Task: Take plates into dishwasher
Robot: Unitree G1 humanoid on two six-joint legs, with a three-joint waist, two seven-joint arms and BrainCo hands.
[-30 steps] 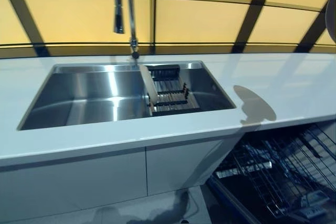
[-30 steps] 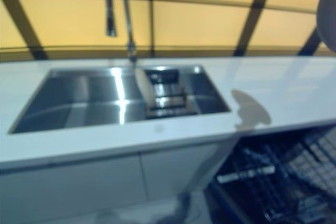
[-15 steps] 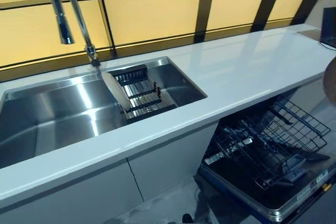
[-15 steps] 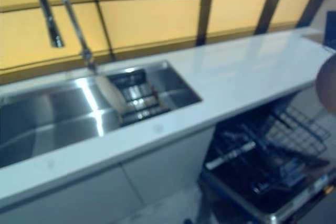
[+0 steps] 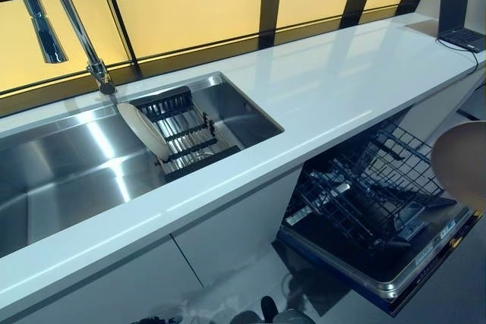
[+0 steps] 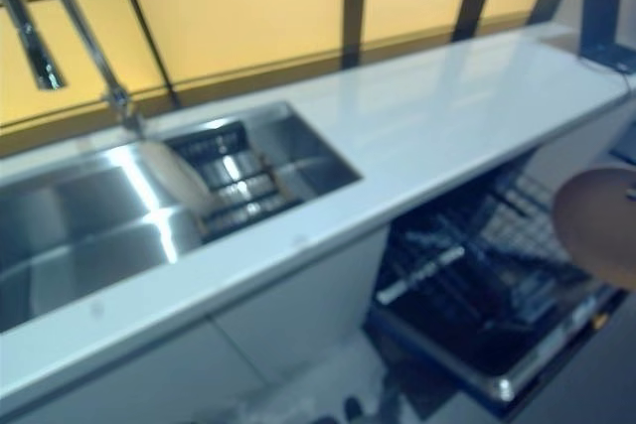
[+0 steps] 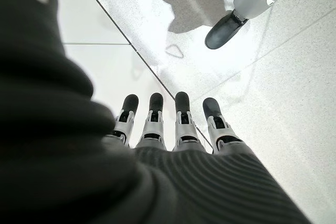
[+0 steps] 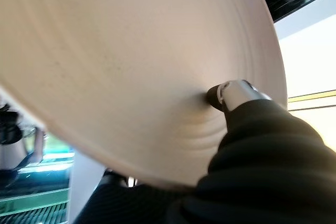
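Now right hand (image 8: 239, 98) pinches round beige plate (image 5: 462, 163), carried above open dishwasher's black wire rack (image 5: 372, 187) ready for loading; left hand (image 7: 168, 124) hangs empty, fingers straight.

The two eye views look down from the head and share the sink (image 5: 114, 165) and dishwasher (image 5: 372, 218), while each wrist view looks very closely along its own hand.

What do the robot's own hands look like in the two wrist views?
The left hand has a row of silver fingers with rounded dark tips, and a dark ribbed cover over its back and wrist. Of the right hand only one silver, dark-tipped digit shows beyond the same dark ribbed cover. No markings or cables are visible on either.
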